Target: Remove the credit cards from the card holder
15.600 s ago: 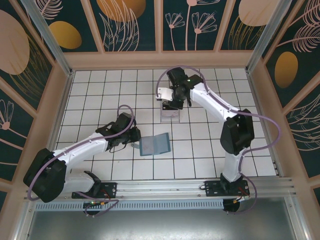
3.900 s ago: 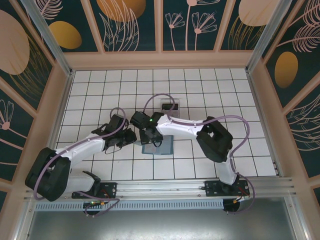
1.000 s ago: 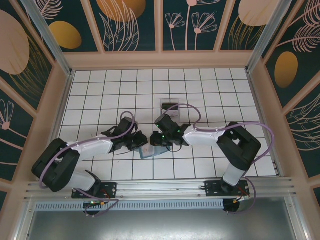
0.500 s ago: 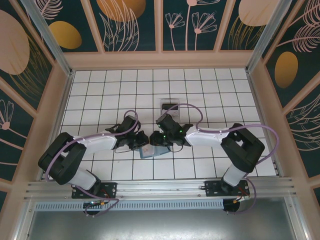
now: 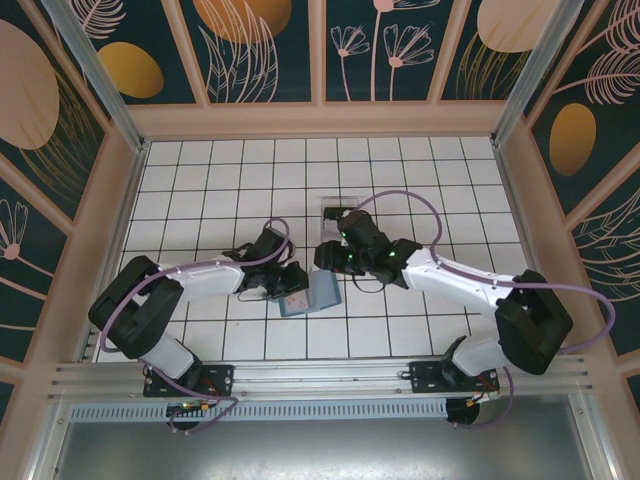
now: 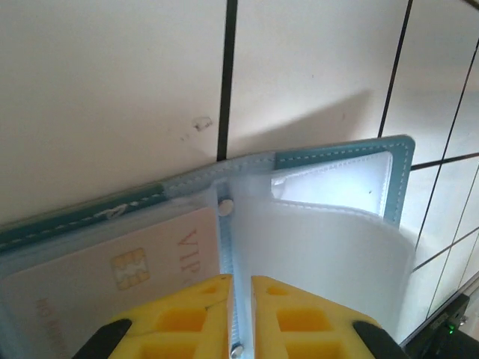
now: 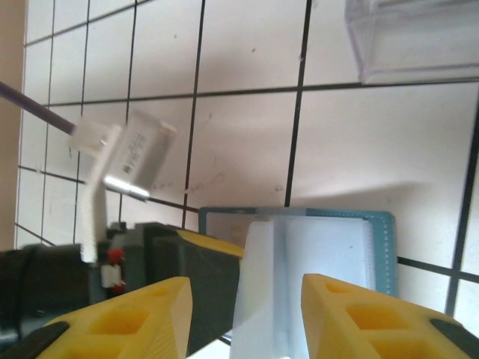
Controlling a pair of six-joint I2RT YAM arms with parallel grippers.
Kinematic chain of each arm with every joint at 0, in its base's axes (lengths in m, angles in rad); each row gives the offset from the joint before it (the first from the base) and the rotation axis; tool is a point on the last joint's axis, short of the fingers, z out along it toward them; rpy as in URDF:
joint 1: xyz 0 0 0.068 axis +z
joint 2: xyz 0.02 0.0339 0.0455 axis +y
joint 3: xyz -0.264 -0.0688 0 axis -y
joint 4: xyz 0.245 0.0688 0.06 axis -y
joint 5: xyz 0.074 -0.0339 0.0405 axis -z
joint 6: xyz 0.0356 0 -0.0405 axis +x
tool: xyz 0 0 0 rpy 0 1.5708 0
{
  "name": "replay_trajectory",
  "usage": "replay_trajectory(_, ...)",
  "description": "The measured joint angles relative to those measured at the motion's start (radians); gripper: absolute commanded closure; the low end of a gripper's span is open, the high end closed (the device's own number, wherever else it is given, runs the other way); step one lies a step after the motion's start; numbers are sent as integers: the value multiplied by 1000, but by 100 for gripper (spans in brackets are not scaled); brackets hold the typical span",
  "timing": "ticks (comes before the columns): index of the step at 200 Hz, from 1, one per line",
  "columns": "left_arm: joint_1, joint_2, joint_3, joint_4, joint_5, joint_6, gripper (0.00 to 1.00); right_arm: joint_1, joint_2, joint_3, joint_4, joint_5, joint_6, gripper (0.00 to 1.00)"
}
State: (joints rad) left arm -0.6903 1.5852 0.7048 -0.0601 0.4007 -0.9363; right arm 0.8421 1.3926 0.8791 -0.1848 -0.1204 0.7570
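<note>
Near the middle of the table (image 5: 200, 190), the card holder (image 5: 312, 297) lies open, with a pale card (image 6: 112, 269) sleeved beside its spine, long edge along the wallet. Left gripper (image 6: 238, 283) is partly open over that spine. Right gripper (image 7: 243, 283), fingers parted and empty, hovers over the far edge and looks the freer one to pull the card.

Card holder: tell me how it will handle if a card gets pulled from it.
Probably floppy: the card holder has soft stitched covers and a clear sleeve that curves. Likely light, so it may slide on the smooth tiles unless the left pincer now open over its spine takes a firm hold. The pale card looks stiff and should slide out flat.
</note>
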Motion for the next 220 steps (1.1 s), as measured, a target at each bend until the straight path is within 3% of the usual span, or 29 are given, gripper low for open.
replay_trajectory(83,-40,72,64,4,11,0,82,-22,-49,-31,-35,-15,3,56)
replay_trajectory(116,-42,80,65,4,11,0,73,-25,-48,-34,-21,-84,20,59)
replay_trajectory(157,-43,84,70,4,12,0,69,-25,-12,-43,22,-149,51,68)
replay_trajectory(220,-43,92,74,3,14,0,73,-25,91,-79,29,-189,83,80)
